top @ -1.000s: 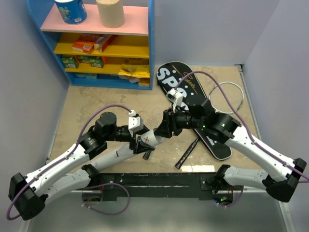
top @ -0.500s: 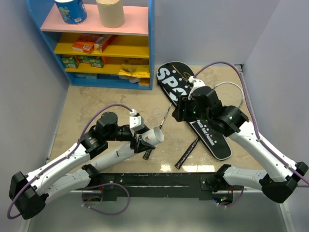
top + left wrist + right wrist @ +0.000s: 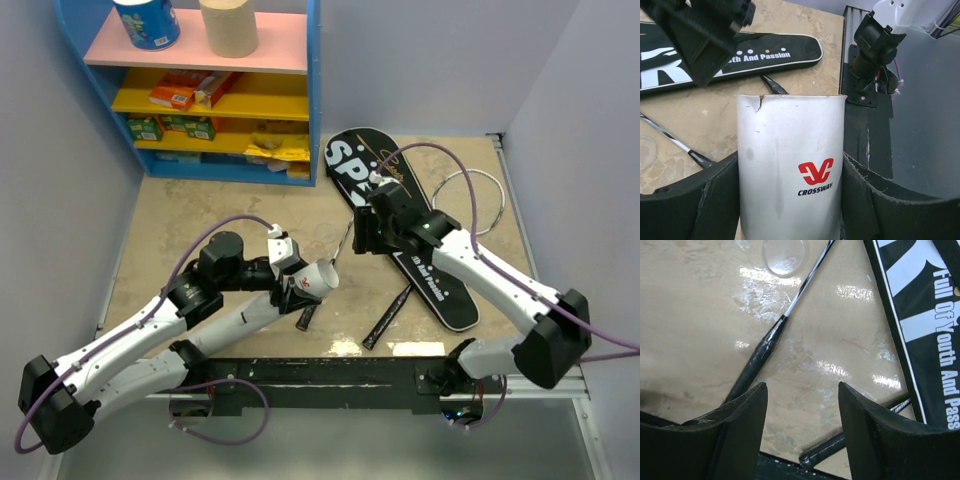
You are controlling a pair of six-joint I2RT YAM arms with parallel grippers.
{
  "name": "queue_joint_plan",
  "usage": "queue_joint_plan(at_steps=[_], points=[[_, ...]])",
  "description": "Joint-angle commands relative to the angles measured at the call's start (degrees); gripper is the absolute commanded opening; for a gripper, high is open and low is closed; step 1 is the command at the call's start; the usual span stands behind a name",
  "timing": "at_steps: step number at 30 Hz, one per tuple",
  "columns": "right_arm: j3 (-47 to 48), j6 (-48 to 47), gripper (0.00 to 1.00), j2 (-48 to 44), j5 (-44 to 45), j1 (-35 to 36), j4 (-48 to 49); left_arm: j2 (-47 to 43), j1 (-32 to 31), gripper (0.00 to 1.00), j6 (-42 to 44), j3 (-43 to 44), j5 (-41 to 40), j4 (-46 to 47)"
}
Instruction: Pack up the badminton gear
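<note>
Only left wrist view reads CROSSWAY on the tube (image 3: 790, 150).

The white tube (image 3: 790, 150) fills the middle, clamped between the two black fingers (image 3: 710, 200) of the left gripper (image 3: 790, 205), one pressed to each side. It bears a red emblem over the word CROSSWAY, and its far rim has a small tear near the left corner. Just beyond that rim a black racket handle (image 3: 772, 86) pokes out. Left of the tube a thin racket shaft (image 3: 675, 141) lies on the tan table (image 3: 805, 30). Farther beyond the tube lies the black bag (image 3: 765, 52), white-lettered. Beyond and right of the tube stands the right arm's base (image 3: 875, 42).
</note>
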Motion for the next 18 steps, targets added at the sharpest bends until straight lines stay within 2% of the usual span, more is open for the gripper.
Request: queue_joint_plan(at_steps=[1,9,18], points=[[2.14,-1.83,0.61,4.26,4.60,0.00,8.76,-2.44,-0.24,0.08,0.11,1.88,-3.16,2.66],[12.15,-4.55,0.55,24.39,10.58,0.00,11.30,-2.71,-0.24,0.08,-0.07,1.88,-4.05,2.58],[19.27,-8.06,0.52,35.02,4.08,0.17,15.44,-2.71,-0.24,0.08,-0.15,1.96,-3.87,2.31]])
